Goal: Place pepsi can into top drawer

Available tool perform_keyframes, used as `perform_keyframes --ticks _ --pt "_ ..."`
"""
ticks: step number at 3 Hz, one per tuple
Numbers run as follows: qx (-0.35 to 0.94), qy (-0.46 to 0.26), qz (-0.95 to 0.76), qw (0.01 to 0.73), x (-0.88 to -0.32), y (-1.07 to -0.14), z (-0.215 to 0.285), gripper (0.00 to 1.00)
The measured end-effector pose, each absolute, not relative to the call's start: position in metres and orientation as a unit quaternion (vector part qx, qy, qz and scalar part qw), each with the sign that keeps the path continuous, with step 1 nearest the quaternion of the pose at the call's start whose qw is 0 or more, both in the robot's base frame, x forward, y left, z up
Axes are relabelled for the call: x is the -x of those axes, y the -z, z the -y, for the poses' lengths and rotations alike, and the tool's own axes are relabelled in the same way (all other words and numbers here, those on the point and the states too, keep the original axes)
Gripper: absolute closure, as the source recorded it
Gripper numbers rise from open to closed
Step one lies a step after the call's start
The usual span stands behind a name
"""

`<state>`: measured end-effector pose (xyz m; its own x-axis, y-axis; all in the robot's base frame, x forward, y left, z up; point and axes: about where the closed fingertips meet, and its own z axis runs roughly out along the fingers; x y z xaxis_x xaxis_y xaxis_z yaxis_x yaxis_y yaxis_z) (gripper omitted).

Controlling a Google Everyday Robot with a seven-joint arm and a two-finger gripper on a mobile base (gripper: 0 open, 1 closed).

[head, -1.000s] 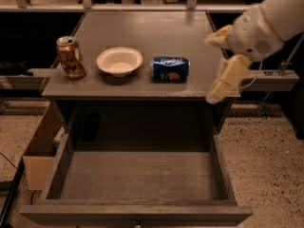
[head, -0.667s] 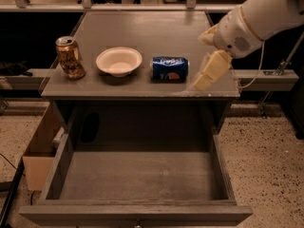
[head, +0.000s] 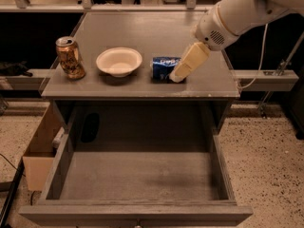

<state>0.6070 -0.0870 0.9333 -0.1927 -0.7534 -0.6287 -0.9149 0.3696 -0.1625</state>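
Camera view | pepsi can [head: 163, 66] lay on its side on the cabinet top [head: 142, 30] | gripper [head: 176, 76] was at the can's 3 o'clock end, touching or just beside it; whether open or closed, could not tell | top drawer [head: 137, 175] stood open at 6 o'clock | white bowl [head: 118, 61] sat at the can's 9 o'clock, gold-brown can [head: 70, 57] farther that way.

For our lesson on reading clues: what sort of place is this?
Probably a robot test lab, not a home: speckled hard floor, bare metal rails beside the grey wooden cabinet, its wide top drawer open. The beige gripper sits by the blue pepsi can lying on the cabinet top.
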Motion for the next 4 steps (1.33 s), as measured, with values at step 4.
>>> perform_keyframes --ticks 4 --pt "0.580 -0.098 -0.753 0.296 -0.692 -0.874 0.099 0.00"
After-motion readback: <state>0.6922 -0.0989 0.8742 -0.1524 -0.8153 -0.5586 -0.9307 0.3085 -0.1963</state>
